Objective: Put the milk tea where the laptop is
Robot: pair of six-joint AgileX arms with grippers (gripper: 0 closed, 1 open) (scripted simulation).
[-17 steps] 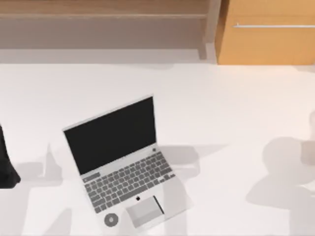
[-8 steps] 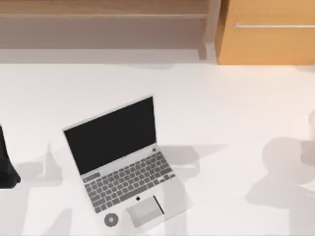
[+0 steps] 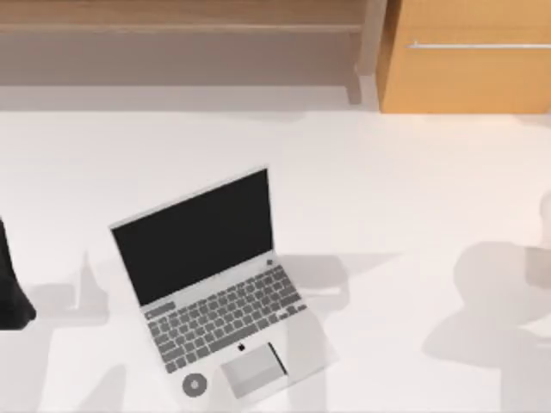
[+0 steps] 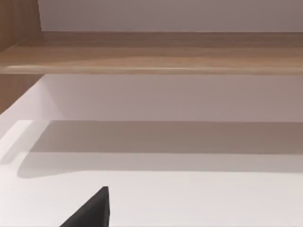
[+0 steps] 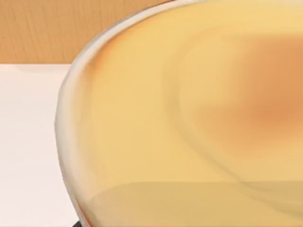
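The laptop (image 3: pixel 215 284) lies open at the table's front left: silver body, black screen, grey keyboard, trackpad and a round grey sticker. The milk tea (image 5: pixel 189 123) sits very close in the right wrist view, a clear cup with a pale rim and creamy orange-tan drink. My right gripper's fingers are hidden there. A pale blurred shape (image 3: pixel 541 258) shows at the table's right edge, with a broad shadow to its left. My left arm (image 3: pixel 10 288) stays parked as a dark mass at the left edge. A black wedge (image 4: pixel 90 213) pokes into the left wrist view.
A wooden shelf (image 3: pixel 181 34) runs along the back, and an orange-brown cabinet (image 3: pixel 465 60) with a metal handle stands at the back right. White tabletop (image 3: pixel 387 198) stretches between the laptop and the right edge.
The shadow on the right side of the table has crept slightly leftwards. The laptop and my left arm have not moved.
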